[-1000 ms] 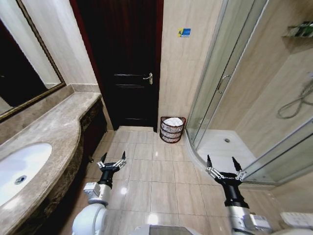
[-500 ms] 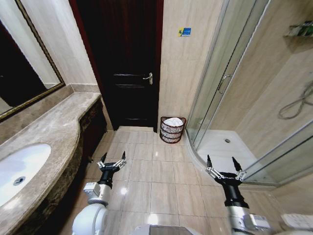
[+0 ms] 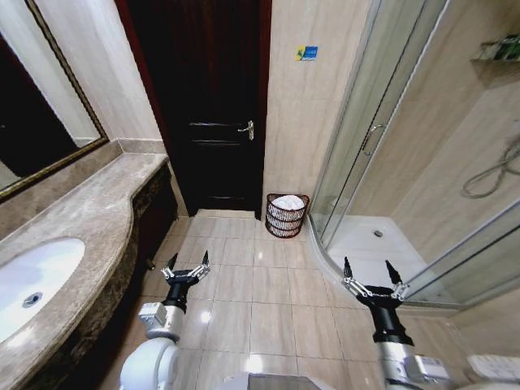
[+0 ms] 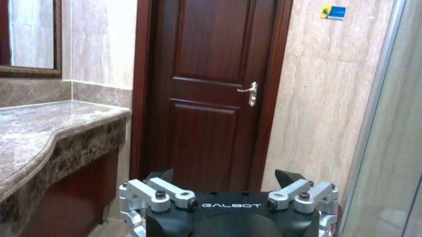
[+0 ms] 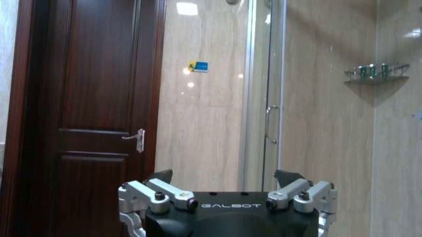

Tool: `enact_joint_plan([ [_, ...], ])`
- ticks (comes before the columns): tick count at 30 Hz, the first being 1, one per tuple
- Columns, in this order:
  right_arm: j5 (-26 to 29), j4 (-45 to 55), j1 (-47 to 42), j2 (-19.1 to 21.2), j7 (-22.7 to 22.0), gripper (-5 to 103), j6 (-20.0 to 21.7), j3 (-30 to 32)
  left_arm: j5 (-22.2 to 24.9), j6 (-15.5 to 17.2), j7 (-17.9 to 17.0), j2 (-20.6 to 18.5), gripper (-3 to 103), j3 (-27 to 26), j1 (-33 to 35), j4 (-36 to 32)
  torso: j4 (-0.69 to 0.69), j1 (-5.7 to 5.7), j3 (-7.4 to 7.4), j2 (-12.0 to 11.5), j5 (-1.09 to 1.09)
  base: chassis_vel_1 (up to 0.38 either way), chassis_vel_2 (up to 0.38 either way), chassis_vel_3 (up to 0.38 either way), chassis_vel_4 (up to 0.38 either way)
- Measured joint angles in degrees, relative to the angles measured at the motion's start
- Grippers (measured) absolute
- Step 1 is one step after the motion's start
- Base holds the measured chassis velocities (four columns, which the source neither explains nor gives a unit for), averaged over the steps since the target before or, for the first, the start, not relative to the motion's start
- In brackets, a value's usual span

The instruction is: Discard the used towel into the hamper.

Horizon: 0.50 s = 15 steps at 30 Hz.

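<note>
Left end effector (image 3: 188,264) and right end effector (image 3: 370,274) spread, empty, marked GALBOT, lower frame, hamper (image 3: 286,214) with white towel (image 3: 287,201) centre, tiled floor (image 3: 260,284).

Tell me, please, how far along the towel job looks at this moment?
It looks done: something white, apparently the towel, already lies inside the hamper on the floor by the dark door. Nothing is in hand: the left gripper and right gripper are both open and empty, held high over the tiled floor, well short of the hamper. Nothing visible appears left.
</note>
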<state>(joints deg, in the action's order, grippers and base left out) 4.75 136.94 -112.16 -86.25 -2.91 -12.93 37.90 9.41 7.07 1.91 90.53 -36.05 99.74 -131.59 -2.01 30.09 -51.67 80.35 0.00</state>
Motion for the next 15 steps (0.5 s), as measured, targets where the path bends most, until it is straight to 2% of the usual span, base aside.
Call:
enact_joint_plan([
  [15,0.0,0.0,0.0,0.0,0.0,100,0.0,0.0,0.0,0.0,0.0,0.0,100,0.0,0.0,0.0,0.00,0.00,0.00,0.0,0.00,0.000,0.000,0.000,0.000],
])
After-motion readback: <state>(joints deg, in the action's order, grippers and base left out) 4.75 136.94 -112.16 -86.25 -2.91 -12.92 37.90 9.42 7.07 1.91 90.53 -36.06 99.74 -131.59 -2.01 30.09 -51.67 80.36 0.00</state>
